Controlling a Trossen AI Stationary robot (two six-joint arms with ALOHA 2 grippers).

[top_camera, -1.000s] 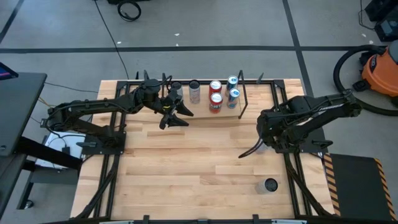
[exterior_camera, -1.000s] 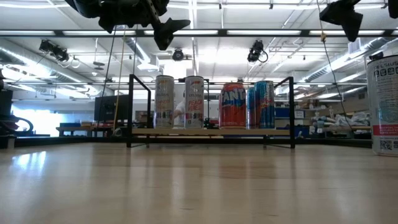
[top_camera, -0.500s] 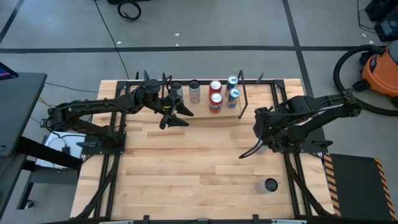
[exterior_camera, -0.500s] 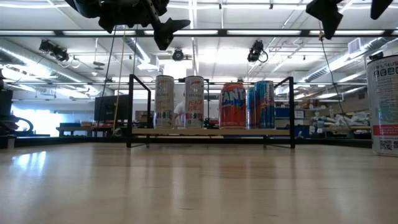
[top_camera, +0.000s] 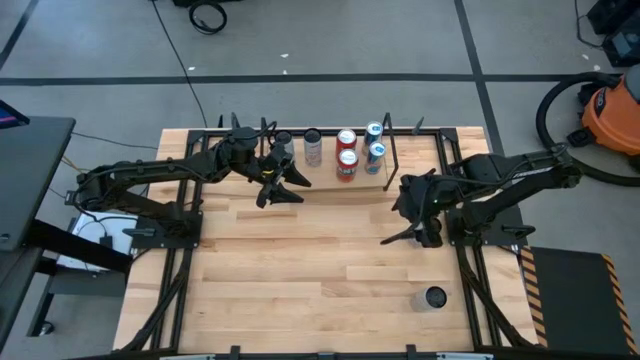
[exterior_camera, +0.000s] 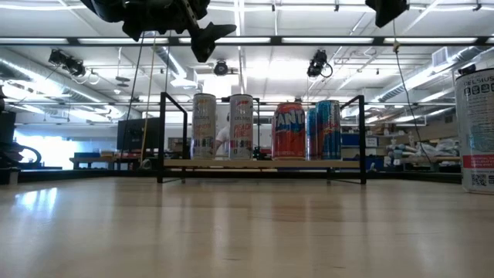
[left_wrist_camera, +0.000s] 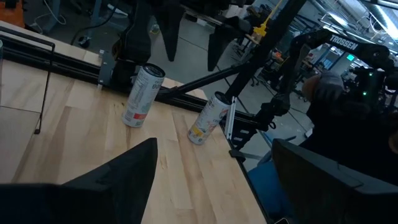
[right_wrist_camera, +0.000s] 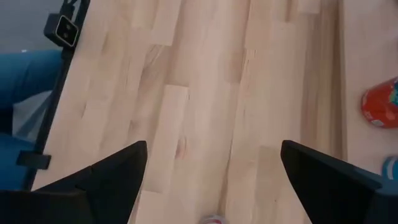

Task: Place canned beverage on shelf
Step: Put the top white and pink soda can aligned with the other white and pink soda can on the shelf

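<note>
1. Shelf [top_camera: 330,185]: low rack of thin black rods around a light wood board, standing at the far edge of the table [top_camera: 300,270], between the two arms.
2. Cans on the shelf: a silver can [top_camera: 313,146], two red cans [top_camera: 347,152] set one behind the other, and two blue cans [top_camera: 375,142], all upright. In the low view a further pale can [exterior_camera: 204,127] stands at the rack's left end.
3. Loose cans [top_camera: 435,297]: one upright on the table near the front right corner, well apart from the shelf. Another stands under the right gripper; in the low view it shows at the right edge [exterior_camera: 477,127].
4. Left gripper [top_camera: 283,187]: raised above the table just in front of the shelf's left end, fingers parted, nothing between them.
5. Right gripper [top_camera: 405,236]: raised over the table's right half, between the shelf and the front loose can, touching neither; fingers spread wide, empty. Its wrist view looks down on bare wood with part of a red can [right_wrist_camera: 380,102] at the edge.
</note>
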